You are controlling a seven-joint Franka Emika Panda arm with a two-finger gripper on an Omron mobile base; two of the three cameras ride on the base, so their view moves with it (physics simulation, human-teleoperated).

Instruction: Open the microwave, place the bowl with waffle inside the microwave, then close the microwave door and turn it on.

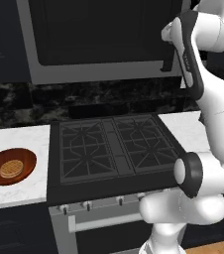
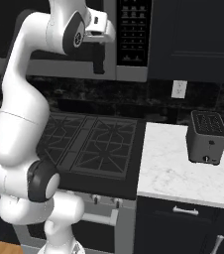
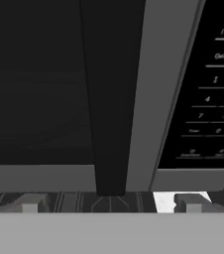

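Nearest to us in the hand view, our gripper (image 3: 111, 206) stands spread wide, pinching nothing: one finger tip pokes up at about 7 o'clock of the picture and the other at about 5 o'clock, with open air between them.

Just beyond that gap is the microwave door (image 3: 39, 89), shut flush against its frame. The door's dark handle (image 3: 109, 99) runs as a long upright bar from 12 o'clock down to roughly 6 o'clock, ending just above the space between our tips. So the handle's long axis lies crosswise to the line joining the tips, and it sits dead ahead of the gap, leaning only slightly. We judge that a straight advance would bring the bar between the fingers, ready for a squeeze and a pull.

To the handle's 3 o'clock is the black button panel (image 3: 208, 89), close beside it but not what we want yet.

Farther off, in the left base view, the bowl (image 1: 10, 166) rests on the white counter (image 1: 15, 191) at our 9 o'clock, well apart from the gripper (image 1: 169, 63), with the waffle (image 1: 11, 168) lying in its middle.
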